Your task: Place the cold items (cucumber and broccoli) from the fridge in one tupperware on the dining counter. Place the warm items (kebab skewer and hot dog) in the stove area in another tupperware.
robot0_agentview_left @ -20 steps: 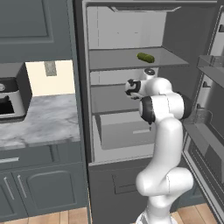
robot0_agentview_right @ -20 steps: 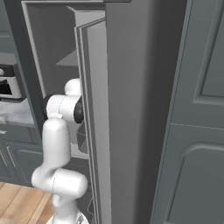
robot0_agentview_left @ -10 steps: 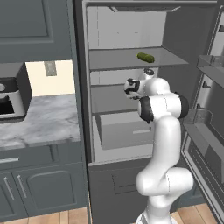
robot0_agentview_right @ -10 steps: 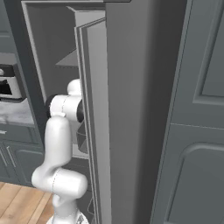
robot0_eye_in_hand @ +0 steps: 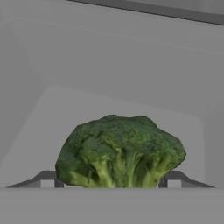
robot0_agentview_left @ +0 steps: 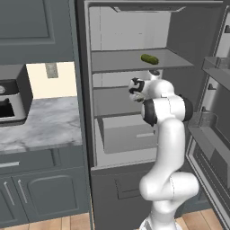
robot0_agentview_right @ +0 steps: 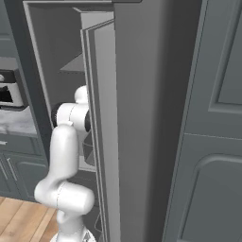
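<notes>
**Fingers flank the broccoli on the fridge's middle shelf**

Since a second ago the arm's wrist has turned a little and the hand sits slightly deeper inside the fridge (robot0_agentview_left: pixel 85 112), while the base, the shelves and the food have kept their places. No brand, label or readable writing shows anywhere; a small grey plate on the cream wall panel (robot0_agentview_left: pixel 50 80) carries no legible marks.

From the hand view, the broccoli (robot0_eye_in_hand: pixel 120 151) sits directly between the two fingertips (robot0_eye_in_hand: pixel 174 179), one dark tip rising at each side of its base. The head overlaps the inner edges of both tips, so whether they touch it cannot be told. The gripper (robot0_eye_in_hand: pixel 111 183) stands fairly wide, its jaws spread to either side of the vegetable; a firm hold is not visible.

In the left base view the gripper (robot0_agentview_left: pixel 134 89) reaches over the middle shelf (robot0_agentview_left: pixel 112 96), with the arm's body hiding the broccoli there. The cucumber (robot0_agentview_left: pixel 149 59) lies on the shelf above, well apart from the hand, toward the right side. A drawer (robot0_agentview_left: pixel 130 132) sits below the middle shelf. To the left, a marble counter (robot0_agentview_left: pixel 40 123) holds a dark oven (robot0_agentview_left: pixel 11 96).
</notes>
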Available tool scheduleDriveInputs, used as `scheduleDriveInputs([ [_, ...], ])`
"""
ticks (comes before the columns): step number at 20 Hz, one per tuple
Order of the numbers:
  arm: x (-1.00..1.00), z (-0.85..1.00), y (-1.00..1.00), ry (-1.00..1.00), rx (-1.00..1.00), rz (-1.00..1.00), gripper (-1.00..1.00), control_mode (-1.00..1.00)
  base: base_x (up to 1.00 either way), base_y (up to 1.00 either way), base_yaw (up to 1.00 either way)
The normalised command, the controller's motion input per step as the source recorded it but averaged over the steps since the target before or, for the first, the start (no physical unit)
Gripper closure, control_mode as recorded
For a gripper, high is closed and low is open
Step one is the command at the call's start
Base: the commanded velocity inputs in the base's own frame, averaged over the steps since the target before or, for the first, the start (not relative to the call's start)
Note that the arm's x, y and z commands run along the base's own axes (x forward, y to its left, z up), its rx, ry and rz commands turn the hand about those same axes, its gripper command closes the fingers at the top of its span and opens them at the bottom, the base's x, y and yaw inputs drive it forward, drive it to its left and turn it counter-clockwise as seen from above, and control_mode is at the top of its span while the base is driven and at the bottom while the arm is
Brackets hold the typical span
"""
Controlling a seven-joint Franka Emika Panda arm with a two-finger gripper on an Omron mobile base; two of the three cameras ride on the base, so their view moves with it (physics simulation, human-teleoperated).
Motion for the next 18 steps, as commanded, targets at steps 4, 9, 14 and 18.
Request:
scheduleDriveInputs([
  [4,-0.02,-0.18,0.00,0.01,0.00,0.11,1.00,-1.00,0.00,0.00,0.00],
  [9,-0.41,-0.07,0.00,-0.19,0.00,0.00,1.00,-1.00,0.00,0.00,0.00],
  [14,-0.75,-0.14,0.00,-0.42,0.00,0.00,1.00,-1.00,0.00,0.00,0.00],
  [18,-0.95,-0.09,0.00,-0.38,0.00,0.00,1.00,-1.00,0.00,0.00,0.00],
])
